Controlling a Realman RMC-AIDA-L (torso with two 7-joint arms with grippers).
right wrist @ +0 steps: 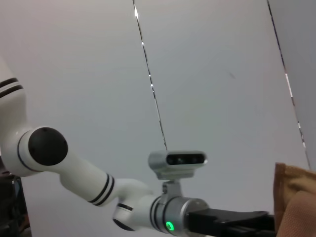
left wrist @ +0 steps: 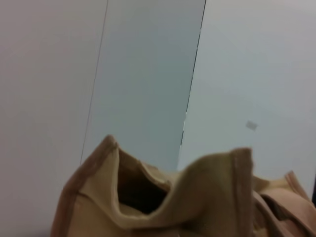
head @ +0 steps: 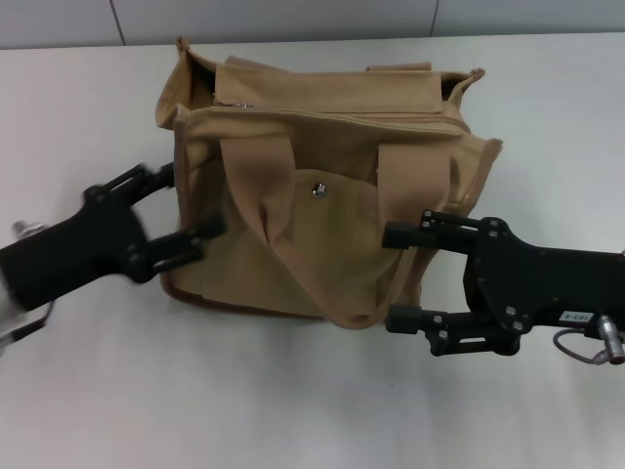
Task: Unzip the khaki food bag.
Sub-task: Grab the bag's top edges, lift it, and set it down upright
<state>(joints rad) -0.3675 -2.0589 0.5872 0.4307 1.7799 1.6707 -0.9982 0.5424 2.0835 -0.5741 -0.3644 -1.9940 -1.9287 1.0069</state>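
Observation:
The khaki food bag [head: 322, 195] stands on the white table [head: 293, 401], its front pocket with a silver snap [head: 317, 190] facing me and one strap handle drooping over the front. Its top gapes at the left end, which also shows in the left wrist view [left wrist: 197, 197]. My left gripper [head: 195, 200] is open at the bag's left side, one finger by the side wall and one against the lower front. My right gripper [head: 389, 277] is open at the bag's right front, empty. The bag's edge also shows in the right wrist view [right wrist: 294, 197].
A grey wall [head: 293, 18] runs behind the table's far edge. The right wrist view shows my left arm [right wrist: 98, 182] with its wrist camera [right wrist: 177, 163]. White table surface lies in front of the bag and on both sides.

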